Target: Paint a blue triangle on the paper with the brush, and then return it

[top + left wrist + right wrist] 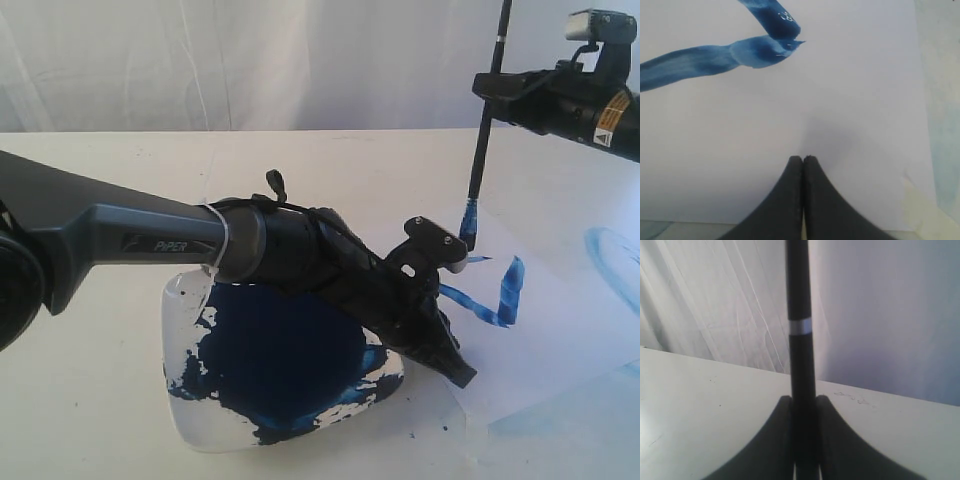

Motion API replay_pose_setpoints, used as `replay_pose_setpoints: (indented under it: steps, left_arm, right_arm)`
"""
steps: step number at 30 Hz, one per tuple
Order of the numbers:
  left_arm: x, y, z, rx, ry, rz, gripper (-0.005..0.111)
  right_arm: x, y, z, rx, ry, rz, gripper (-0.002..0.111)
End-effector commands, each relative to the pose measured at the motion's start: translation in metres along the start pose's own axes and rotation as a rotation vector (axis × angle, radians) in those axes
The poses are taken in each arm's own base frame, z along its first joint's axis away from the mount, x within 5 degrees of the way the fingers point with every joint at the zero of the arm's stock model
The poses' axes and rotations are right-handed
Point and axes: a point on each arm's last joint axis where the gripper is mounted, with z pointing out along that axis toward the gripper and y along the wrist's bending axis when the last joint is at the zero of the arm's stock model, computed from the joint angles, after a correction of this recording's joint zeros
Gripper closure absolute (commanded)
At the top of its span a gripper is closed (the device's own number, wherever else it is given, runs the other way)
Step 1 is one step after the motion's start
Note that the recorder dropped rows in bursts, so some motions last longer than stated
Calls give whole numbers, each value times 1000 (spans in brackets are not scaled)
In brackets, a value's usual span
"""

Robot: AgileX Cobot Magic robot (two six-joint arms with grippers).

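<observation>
Brush (487,130) stands nearly upright over the paper (560,315), a long thin black rod with a small silver band (800,326) on its handle and blue-stained bristles (468,222) pointing down. The bristle end sits at the far part of the sheet, but the left wrist hides the tip, so I cannot tell whether it touches. The right pincer (492,88) is clamped on the handle well above the bristles, and in the right wrist view its dark curved fingers press on both sides of the rod.

The paper is thin, white and flat on the counter (90,420). On it lie streaky strokes of the blue triangle (497,300), wet-looking and uneven in width. In the left wrist view two of them meet at a pointed corner (775,42).

The left pincer (803,159) is over the near part of the sheet, its two black tapered fingers pressed together with nothing between them. I cannot tell whether it touches the paper. The left arm (150,240), grey and black with a white tie round it, reaches across the middle and blocks part of the paper and the painted strokes.

Under that arm lies a white square plate (215,432) smeared thickly with dark blue paint (280,360), just beside the sheet. A pale blue curved smear (610,255) marks the counter at the far right, and a wrinkled white curtain (250,60) hangs behind.
</observation>
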Motion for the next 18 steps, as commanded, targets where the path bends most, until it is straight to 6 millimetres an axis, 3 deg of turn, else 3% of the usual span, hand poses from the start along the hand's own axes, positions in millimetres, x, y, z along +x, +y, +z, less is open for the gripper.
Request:
replay_pose_setpoints:
  steps: [1,7,18]
  left_arm:
    - [-2,-1,-4,12,-2,-2,107]
    - [-2,-1,-4,14,-1,-2,107]
    - [-2,-1,-4,14,-1,-2,107]
  right_arm:
    - [5,-5,1,3,-3,1,108]
    - [15,-9,4,5,14,15,108]
    - [16,-11,4,27,27,-19,108]
